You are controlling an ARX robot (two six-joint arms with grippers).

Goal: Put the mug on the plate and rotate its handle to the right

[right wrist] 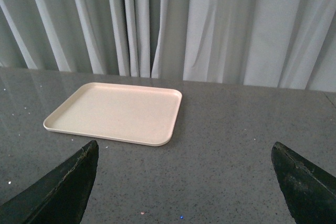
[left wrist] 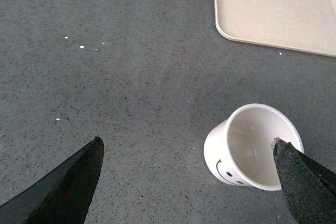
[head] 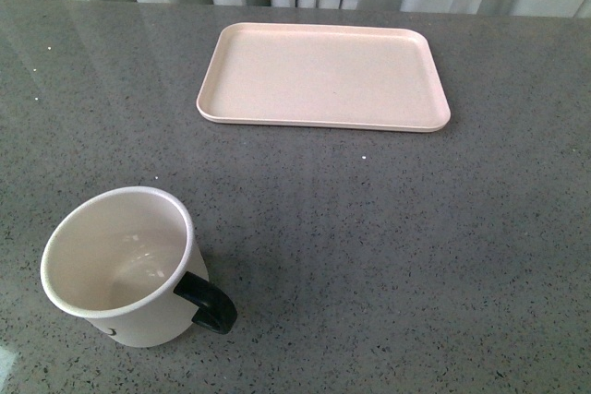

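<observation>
1. A grey speckled table (head: 416,246) ends at a pale curtain (right wrist: 210,24) along its far edge.
2. The white mug (head: 120,265) stands upright near the front-left corner, its opening facing up.
3. Its black handle (head: 208,306) points right and slightly toward the front edge.
4. The pink plate (head: 323,76) lies flat near the middle of the far edge, well apart from the mug.
5. The left gripper (left wrist: 187,140) hovers above the table, jaws spread wide, gripping nothing; the mug sits beside one fingertip.
6. The right gripper (right wrist: 184,144) is also spread wide, gripping nothing.
</observation>
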